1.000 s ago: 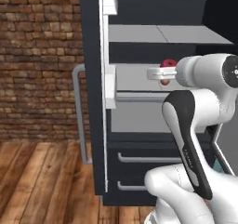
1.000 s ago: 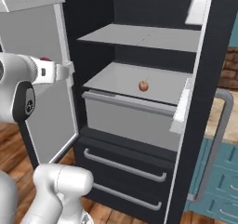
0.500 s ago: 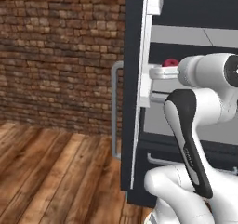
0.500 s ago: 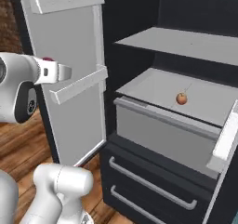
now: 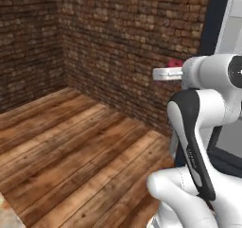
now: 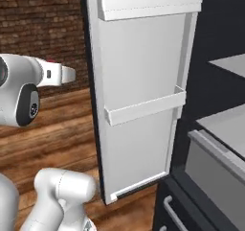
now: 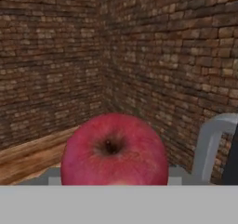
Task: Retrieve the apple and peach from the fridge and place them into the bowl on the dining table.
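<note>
The dark red apple sits close in front of the hand camera, held in my gripper, which is shut on it. In the left base view only a red sliver of the apple peeks above the white hand. The fridge stands open at the right, its white-lined door swung out beside my arm. Its grey bar handle shows in the hand view. The peach and the bowl are out of view; a corner of the dining table shows at the lower left of the left base view.
A brick wall forms a corner ahead, over a wooden plank floor. The open fridge door carries two white bins. A dark lower drawer with a grey handle is at the lower right.
The base has turned left, so the left base view swung from the fridge's inside to the brick wall and floor, and the right one to the open fridge door. The peach on the shelf left the view. The apple stays held.
</note>
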Tool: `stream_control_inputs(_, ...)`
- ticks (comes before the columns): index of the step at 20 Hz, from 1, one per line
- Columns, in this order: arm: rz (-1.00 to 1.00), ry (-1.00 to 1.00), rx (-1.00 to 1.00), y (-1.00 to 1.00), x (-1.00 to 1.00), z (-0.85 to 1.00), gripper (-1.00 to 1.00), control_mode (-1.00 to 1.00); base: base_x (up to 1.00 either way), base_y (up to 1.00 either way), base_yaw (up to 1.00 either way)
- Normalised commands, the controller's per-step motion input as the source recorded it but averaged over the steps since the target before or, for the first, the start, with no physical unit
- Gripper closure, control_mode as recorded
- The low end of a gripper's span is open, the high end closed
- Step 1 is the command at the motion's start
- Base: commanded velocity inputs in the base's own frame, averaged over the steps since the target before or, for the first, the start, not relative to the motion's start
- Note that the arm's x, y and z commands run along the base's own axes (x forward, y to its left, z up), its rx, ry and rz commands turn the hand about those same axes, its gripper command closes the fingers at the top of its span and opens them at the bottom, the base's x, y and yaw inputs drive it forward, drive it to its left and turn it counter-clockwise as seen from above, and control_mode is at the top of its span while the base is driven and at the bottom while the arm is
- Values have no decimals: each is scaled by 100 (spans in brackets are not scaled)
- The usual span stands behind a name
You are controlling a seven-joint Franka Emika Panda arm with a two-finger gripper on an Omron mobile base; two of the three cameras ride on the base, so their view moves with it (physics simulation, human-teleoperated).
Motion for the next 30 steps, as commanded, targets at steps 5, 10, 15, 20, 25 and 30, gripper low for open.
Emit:
stream_control_inputs(5, 0, 0, 0, 0, 0, 0, 100, 100, -34, 16, 87)
stream_control_inputs(10, 0, 0, 0, 0, 0, 0, 100, 100, -5, 18, 82)
stream_control_inputs(15, 0, 0, 0, 0, 0, 0, 100, 100, 77, 2, 46)
stream_control_inputs(20, 0, 0, 0, 0, 0, 0, 100, 100, 100, -29, 4)
stream_control_inputs(25, 0, 0, 0, 0, 0, 0, 100, 100, 100, -56, -8)
stream_control_inputs(30, 0, 0, 0, 0, 0, 0, 100, 100, 100, -53, -23)
